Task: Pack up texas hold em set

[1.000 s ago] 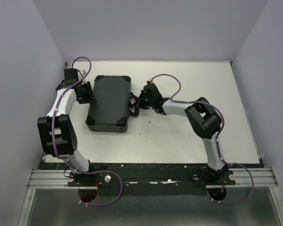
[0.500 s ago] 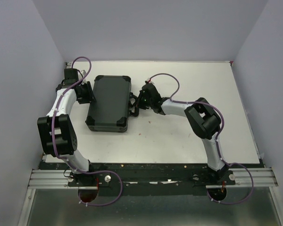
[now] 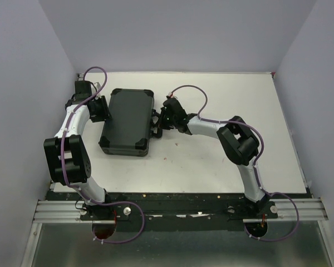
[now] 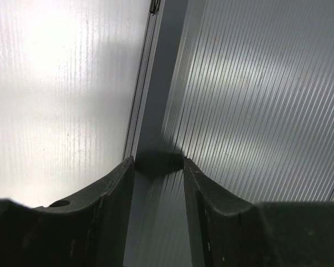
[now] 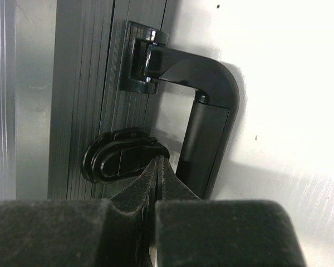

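Top external view shows the black case (image 3: 127, 121) closed and lying flat near the far-left corner of the desk (image 3: 228, 167), with no chips or cards outside it. The left gripper (image 3: 98, 108) is at the case's left edge, fingers spread. The right gripper (image 5: 157, 162), fingers pressed together, has its tips at the latch (image 5: 119, 161) beside the handle (image 5: 209, 122). Probably only the latching remains.

case (image 3: 127, 119): ribbed, matt grey | handle (image 5: 210, 83): glossy black plastic | table (image 3: 222, 167): matt white
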`<state>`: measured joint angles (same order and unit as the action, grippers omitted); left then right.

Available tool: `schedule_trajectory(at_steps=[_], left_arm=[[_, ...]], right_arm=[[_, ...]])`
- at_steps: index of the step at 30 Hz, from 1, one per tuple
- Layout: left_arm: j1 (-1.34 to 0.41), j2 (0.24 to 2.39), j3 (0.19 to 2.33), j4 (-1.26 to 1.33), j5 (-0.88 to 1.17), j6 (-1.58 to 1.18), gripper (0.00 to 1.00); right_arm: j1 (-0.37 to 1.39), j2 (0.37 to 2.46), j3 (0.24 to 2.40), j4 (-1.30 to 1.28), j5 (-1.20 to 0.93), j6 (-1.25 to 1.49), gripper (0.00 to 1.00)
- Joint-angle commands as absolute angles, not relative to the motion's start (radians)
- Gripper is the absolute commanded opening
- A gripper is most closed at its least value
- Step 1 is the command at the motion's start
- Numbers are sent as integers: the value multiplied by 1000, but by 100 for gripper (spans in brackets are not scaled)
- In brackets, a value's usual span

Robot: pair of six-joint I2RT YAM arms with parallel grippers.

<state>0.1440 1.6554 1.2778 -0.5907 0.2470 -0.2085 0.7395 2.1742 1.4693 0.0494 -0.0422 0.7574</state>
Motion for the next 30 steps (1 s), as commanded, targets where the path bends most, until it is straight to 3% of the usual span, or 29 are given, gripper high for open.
schedule_trajectory(at_steps=[1,11,16,23,30], left_arm=[[133,1678,1279,-597,293,-216,46],[132,1675,1279,-595,308,-219,46],[130,1660,1275,-591,295,-219,46],[130,1654,1272,-588,290,-218,46],[132,1655,1272,-589,287,-216,46]], right_arm=[[847,2260,1468,-75,-121,776,7],[857,2284,1488,-112,-69,825,4],[844,2189,1463,-124,-26,778,4],[767,2095,1465,-141,-44,721,4],[747,2141,1546,-147,-98,703,4]])
